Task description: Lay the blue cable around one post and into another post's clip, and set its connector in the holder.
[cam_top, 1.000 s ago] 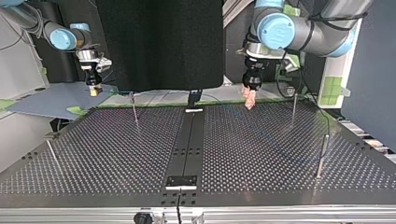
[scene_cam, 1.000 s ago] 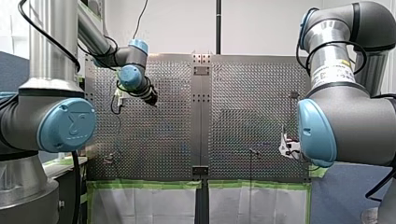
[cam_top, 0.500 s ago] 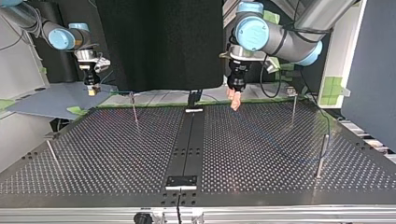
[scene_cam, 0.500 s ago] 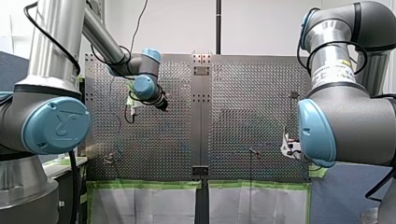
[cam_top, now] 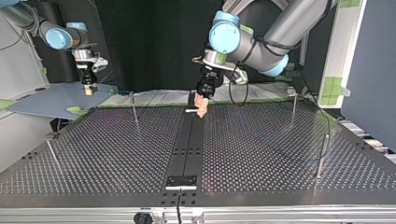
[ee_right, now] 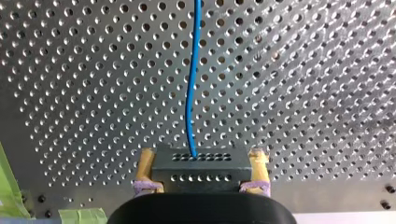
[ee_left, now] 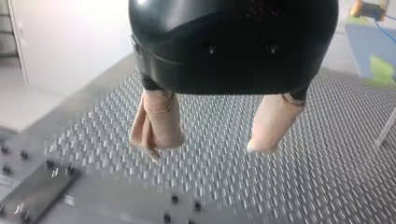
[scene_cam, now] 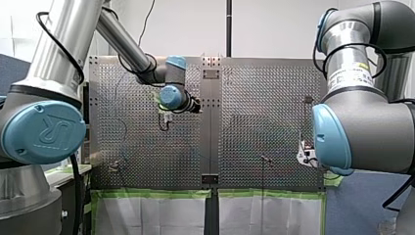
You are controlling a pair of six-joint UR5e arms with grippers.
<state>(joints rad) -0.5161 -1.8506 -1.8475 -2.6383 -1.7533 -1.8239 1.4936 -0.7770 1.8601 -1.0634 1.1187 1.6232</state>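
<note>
Top view: my left gripper (cam_top: 201,108) has swung in from the view's right to the far end of the dark centre strip (cam_top: 189,140). Its beige fingers (ee_left: 159,123) are spread wide and empty, probably heading for the blue cable (ee_right: 191,93). My right gripper (ee_right: 201,154) clamps the black connector (ee_right: 201,171), the cable trailing ahead over the perforated surface (cam_top: 116,154). Routing round the posts (cam_top: 134,108) appears unstarted, though the line shows only faintly. A black panel (cam_top: 159,42) backs the rig.
</note>
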